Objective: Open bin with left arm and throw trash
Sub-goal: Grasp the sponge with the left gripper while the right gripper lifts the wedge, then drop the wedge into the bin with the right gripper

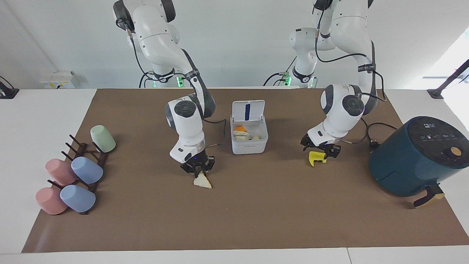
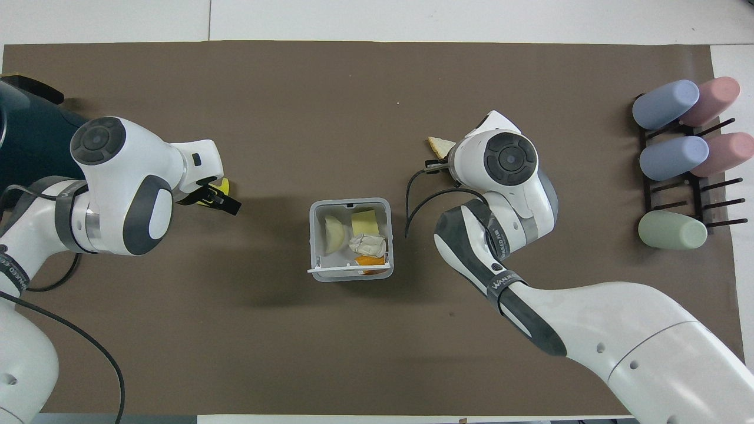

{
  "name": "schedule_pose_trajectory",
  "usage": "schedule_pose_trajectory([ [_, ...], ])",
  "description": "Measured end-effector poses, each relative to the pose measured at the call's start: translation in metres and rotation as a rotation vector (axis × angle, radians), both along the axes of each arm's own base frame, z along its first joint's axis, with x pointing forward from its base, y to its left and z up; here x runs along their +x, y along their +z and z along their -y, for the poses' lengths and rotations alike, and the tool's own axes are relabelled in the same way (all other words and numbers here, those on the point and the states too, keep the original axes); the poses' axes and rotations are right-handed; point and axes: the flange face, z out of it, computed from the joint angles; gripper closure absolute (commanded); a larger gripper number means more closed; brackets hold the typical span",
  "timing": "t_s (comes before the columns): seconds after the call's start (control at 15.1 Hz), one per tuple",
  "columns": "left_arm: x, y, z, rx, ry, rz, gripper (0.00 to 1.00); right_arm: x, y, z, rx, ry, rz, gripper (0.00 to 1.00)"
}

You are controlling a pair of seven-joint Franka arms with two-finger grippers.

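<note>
Left gripper (image 1: 321, 150) is down on the yellow chunk (image 1: 315, 158) at the left arm's end, jaws wide, chunk not gripped. The bin (image 1: 249, 147) sits mid-table with its lid up and scraps inside. Right gripper (image 1: 198, 169) is on the cream wedge (image 1: 202, 181), just beside the bin toward the right arm's end; whether it grips cannot be told. Step looks like pickup: next, close firmly, lift, carry over the bin.

Overhead, the yellow chunk (image 2: 221, 187) and cream wedge (image 2: 440, 145) are mostly hidden — under the arms.
</note>
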Motion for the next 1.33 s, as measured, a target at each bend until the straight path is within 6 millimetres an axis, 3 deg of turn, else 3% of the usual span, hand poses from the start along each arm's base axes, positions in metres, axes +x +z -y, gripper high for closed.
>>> schedule_pose_trajectory([
  [0.07, -0.001, -0.004, 0.006, -0.001, -0.01, 0.002, 0.63, 0.0, 0.0, 0.0, 0.0, 0.0, 0.001, 1.0],
  [0.13, -0.002, -0.006, 0.011, -0.002, -0.018, 0.003, 1.0, 0.0, 0.001, 0.0, 0.0, 0.0, 0.002, 1.0],
  [0.33, -0.002, -0.007, 0.011, -0.001, -0.023, 0.003, 1.0, 0.001, 0.005, 0.0, 0.002, -0.001, 0.009, 1.0],
  [0.46, -0.001, -0.007, 0.01, 0.0, -0.022, 0.004, 1.0, 0.001, 0.021, 0.004, 0.002, -0.01, 0.019, 1.0],
  [0.8, 0.006, 0.005, 0.01, -0.009, 0.002, 0.008, 1.0, -0.022, 0.11, 0.002, -0.022, -0.098, -0.022, 1.0],
  [1.0, 0.022, 0.045, 0.016, -0.072, 0.072, -0.028, 1.0, -0.055, 0.153, -0.037, -0.017, -0.051, -0.023, 1.0],
  [1.2, 0.033, 0.093, 0.023, -0.098, 0.131, -0.063, 1.0, -0.082, 0.16, -0.088, 0.01, -0.004, -0.022, 1.0],
  [1.33, 0.036, 0.121, 0.026, -0.119, 0.151, -0.077, 1.0, -0.095, 0.161, -0.11, 0.061, 0.0, -0.048, 1.0],
])
